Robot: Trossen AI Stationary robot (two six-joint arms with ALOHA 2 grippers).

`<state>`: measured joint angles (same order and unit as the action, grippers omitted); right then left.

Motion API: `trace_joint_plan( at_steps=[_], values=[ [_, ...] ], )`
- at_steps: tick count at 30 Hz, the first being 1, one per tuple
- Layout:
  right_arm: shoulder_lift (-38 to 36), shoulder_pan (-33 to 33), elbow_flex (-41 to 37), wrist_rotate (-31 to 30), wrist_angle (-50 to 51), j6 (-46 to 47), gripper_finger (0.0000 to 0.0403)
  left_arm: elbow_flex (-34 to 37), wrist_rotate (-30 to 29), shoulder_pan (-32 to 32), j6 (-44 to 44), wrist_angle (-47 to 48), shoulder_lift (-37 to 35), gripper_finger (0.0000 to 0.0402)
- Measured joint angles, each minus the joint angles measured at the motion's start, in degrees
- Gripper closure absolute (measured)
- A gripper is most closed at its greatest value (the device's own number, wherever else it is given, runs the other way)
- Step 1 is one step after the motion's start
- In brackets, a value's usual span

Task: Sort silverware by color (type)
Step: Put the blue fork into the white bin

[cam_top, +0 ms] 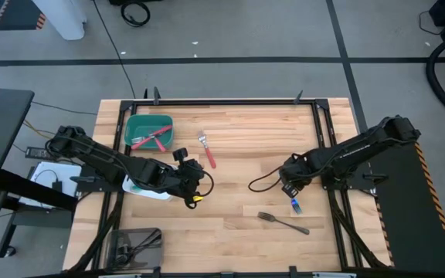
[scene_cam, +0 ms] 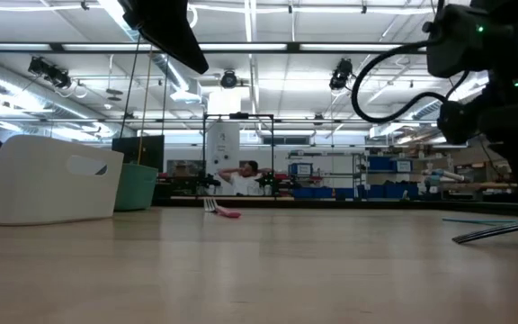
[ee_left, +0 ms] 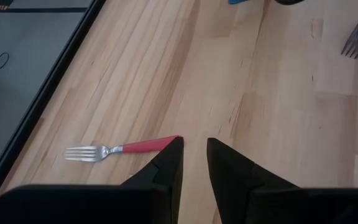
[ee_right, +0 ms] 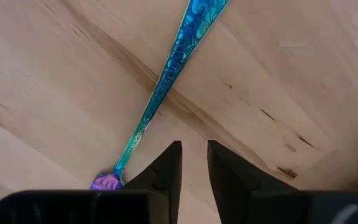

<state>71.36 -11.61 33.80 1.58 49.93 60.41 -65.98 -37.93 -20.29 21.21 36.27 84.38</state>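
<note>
Low in the right wrist frame, the right gripper (ee_right: 194, 163) points its two dark fingertips (ee_right: 169, 160) down at bare wood, a narrow gap between them and nothing in it; the blue-handled utensil (ee_right: 166, 78) lies just off the left tip, its long axis slanting from the lower left of that frame, where its purplish head sits beside the finger, up to the upper right; so the handle runs aslant past the gap, not through it.

Going left to right in the high view: a grey bin (cam_top: 136, 245) with dark cutlery at lower left; a green bin (cam_top: 134, 124) with red-handled pieces at upper left; a white bin (cam_top: 140, 190) partly under the left arm; the left gripper (cam_top: 191, 188) left of centre, fingers slightly parted and empty in its own wrist view; a red-handled fork (cam_top: 207, 150) above centre, handle end nearest those fingers; a dark grey fork (cam_top: 283, 222) at lower right; the blue piece at the right gripper.

The right arm is plainly nearer the blue utensil; I judge its fingers must shift sideways to straddle the handle.
</note>
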Motion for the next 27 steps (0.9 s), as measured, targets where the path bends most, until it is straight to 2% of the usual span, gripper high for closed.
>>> trace_joint_plan(
  at_steps=[10, 19, 27],
  values=[
    [0.7, -1.0, 0.0, 0.4, -1.9, 6.1, 0.0296, 0.0, 0.0, 0.0, -1.0, -0.2, 0.0, 0.032],
    [0.7, -2.9, 0.0, -0.5, -4.8, 13.1, 0.0294, 0.0, 0.0, 0.0, -1.0, -0.1, 0.0, 0.032],
    [0.7, -3.4, 0.0, -3.0, -6.3, 13.5, 0.0294, 0.0, 0.0, 0.0, -1.0, -0.1, 0.0, 0.032]
  ],
)
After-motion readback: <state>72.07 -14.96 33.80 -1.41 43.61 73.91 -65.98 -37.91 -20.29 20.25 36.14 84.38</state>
